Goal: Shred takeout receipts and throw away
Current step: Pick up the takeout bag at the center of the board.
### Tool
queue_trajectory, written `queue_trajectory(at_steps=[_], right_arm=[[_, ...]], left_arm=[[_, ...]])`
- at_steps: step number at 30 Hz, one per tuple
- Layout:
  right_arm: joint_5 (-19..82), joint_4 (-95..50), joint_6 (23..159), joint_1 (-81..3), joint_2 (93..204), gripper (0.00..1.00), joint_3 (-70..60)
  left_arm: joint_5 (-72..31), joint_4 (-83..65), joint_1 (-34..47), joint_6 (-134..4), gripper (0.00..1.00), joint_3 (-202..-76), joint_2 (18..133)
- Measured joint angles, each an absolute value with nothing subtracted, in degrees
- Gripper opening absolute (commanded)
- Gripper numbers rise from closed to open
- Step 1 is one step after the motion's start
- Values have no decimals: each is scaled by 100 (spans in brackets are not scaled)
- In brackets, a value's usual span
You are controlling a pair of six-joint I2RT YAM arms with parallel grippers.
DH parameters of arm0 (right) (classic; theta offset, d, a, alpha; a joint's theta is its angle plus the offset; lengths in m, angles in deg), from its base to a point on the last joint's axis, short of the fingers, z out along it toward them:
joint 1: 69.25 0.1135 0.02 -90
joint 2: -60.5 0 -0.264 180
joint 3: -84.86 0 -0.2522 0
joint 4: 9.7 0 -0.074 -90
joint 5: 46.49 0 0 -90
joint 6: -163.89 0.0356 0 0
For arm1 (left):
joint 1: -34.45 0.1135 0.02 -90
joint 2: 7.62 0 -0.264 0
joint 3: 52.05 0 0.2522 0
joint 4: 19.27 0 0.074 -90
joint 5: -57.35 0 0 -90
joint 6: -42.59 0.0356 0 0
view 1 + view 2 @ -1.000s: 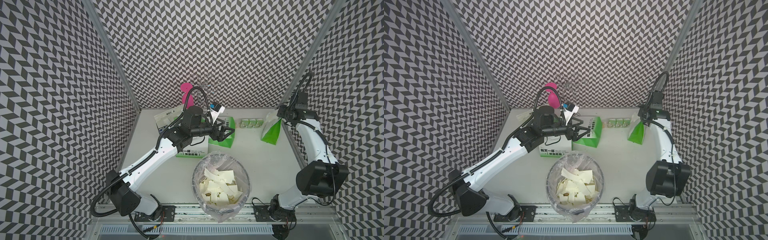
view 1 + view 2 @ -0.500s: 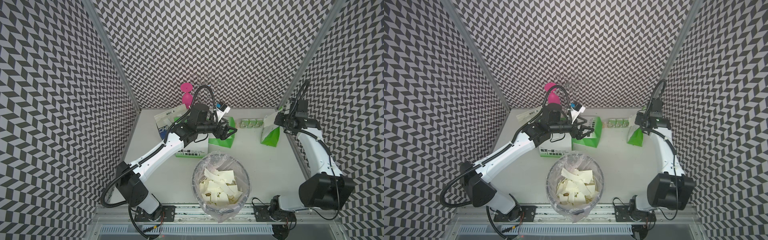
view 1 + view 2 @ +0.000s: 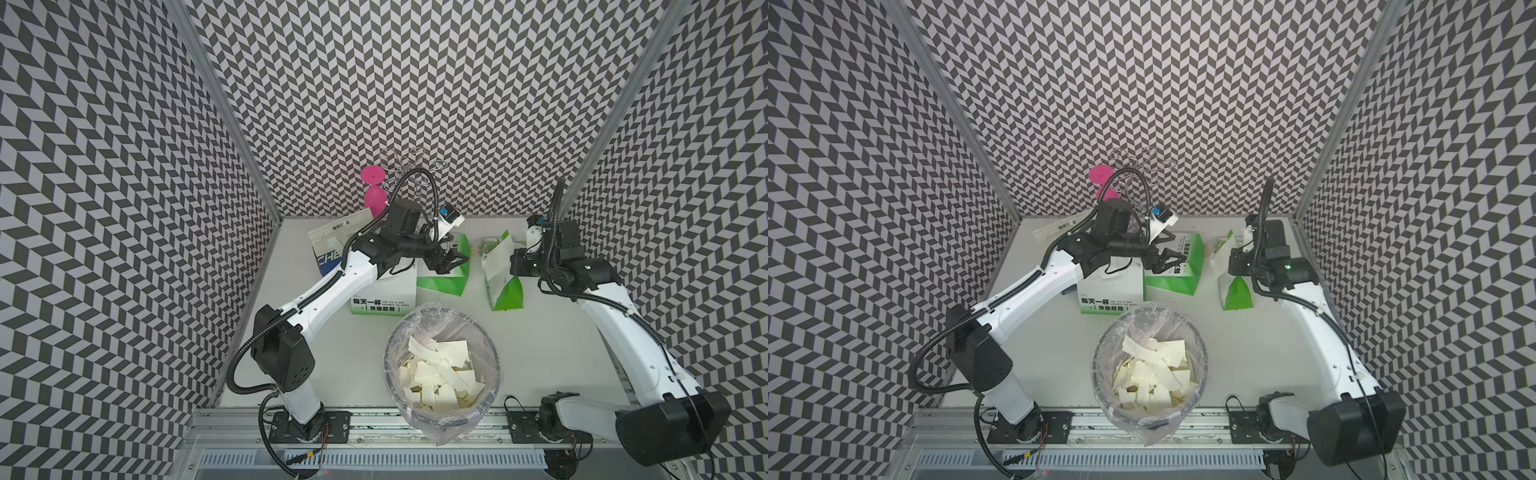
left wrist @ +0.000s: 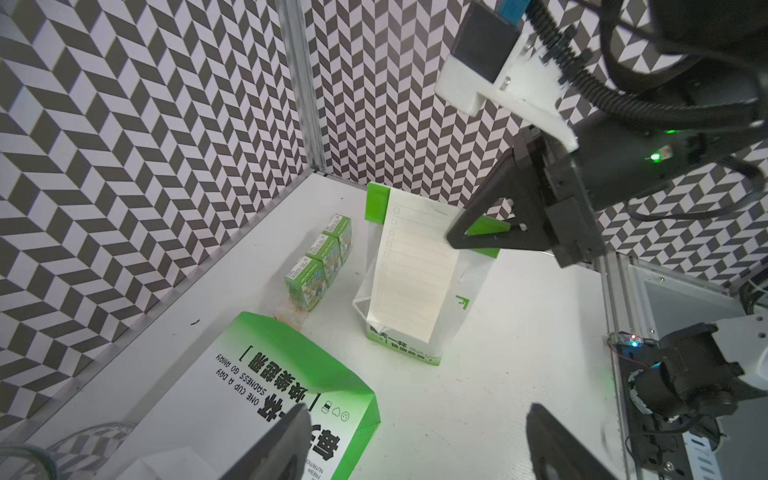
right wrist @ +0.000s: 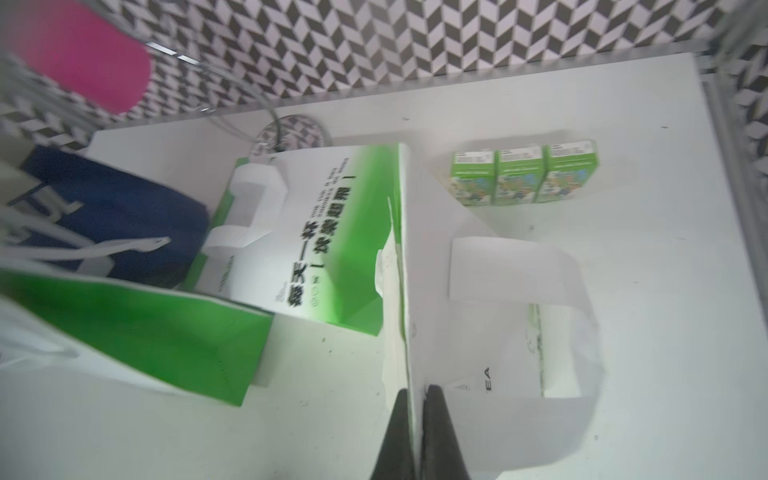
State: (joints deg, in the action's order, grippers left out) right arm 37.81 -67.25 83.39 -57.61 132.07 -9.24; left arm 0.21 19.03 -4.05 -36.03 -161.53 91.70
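In both top views the right gripper (image 3: 512,266) is clamped shut on a receipt (image 3: 496,259) at its bag (image 3: 507,297), right of the middle of the tabletop (image 3: 353,365). The left gripper (image 3: 452,262) hangs wide open and empty over the middle bag (image 3: 444,284). Scraps (image 3: 436,374) fill the bin (image 3: 442,322) at the near edge.

The left wrist view shows the slip lying down the bag's face, pinched at its upper corner.

The right wrist view shows it edge-on between closed fingers (image 5: 397,436).

The left gripper should probably grip close beside that pinch, then tear over the bin.
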Motion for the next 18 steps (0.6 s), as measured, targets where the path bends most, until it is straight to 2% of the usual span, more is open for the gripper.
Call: queue_trajectory(at_steps=[6, 11, 18], right_arm=[[3204, -6583, 8182, -5208, 13321, 0, -950], [2846, -6389, 7968, -5140, 13465, 0, -950], [2634, -6290, 7692, -5140, 13489, 0, -994]], left_arm=[[60, 2176, -396, -3072, 81, -16540, 9678], [152, 2312, -298, -2790, 80, -16899, 10045], [578, 2427, -129, -2445, 69, -17189, 10436]])
